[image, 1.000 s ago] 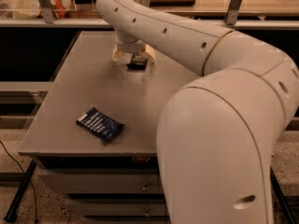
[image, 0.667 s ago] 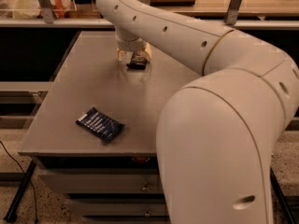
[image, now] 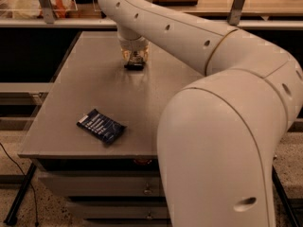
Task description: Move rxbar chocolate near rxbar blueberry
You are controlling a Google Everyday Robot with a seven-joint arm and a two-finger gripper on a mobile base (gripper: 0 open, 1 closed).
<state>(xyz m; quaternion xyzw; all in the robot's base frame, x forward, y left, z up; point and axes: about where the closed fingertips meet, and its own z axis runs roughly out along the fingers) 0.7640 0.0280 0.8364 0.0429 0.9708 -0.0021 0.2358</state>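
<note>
- The gripper point(image: 134, 59) was way out at the far end of the table point(image: 85, 79), pointing down at a slant, with the arm point(image: 189, 37) stretched across the whole top to get there.
- The rxbar chocolate point(image: 134, 66) sat directly under it as a small dark lump on the tabletop. From this angle the gripper looked to be touching it.
- The gripper had just closed on the bar. The bar looked like it was down on the surface rather than lifted.
- The rxbar blueberry point(image: 101, 126) lay flat near the front edge of the table, turned at an angle, with nothing near it.
- The two bars were well apart, with most of the tabletop between them.
- My read is that this was the early part of the job, somewhere around the grab. The reach was done, but the actual move wasn't.
- What was left: lift, carry the chocolate bar toward the front, and set it down just beside the blue one without landing on it.
- A flat wrapper like that could easily slip out, so the pickup looked like the tricky part.
</note>
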